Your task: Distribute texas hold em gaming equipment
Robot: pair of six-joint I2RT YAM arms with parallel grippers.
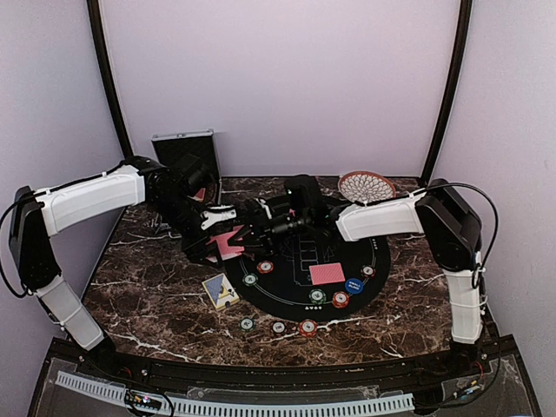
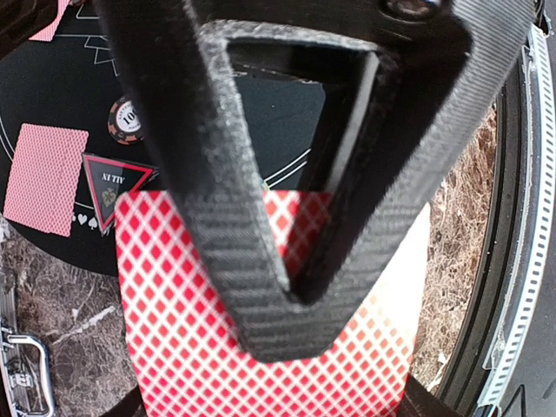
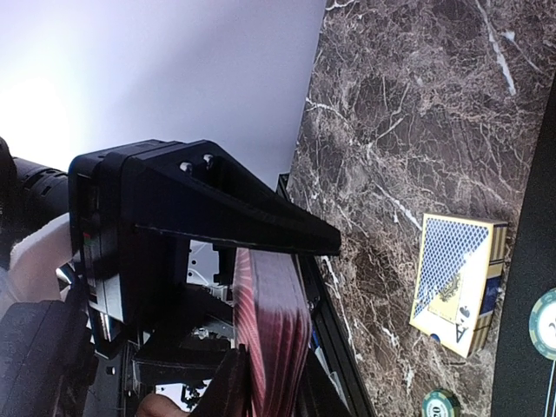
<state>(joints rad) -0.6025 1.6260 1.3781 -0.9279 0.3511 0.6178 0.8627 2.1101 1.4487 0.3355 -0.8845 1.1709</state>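
Note:
A deck of red-backed playing cards hangs over the left edge of the round black mat. My left gripper is shut on it, and its tips cross the deck's back. My right gripper reaches in from the right. In its wrist view the deck stands edge-on between the two fingers, which seem to touch it. Two cards, several poker chips such as the blue one, and a triangle marker lie on the mat.
A blue and yellow card box lies on the marble left of the mat. Three chips sit in front of it. The silver case stands open at the back left and the woven dish at the back right.

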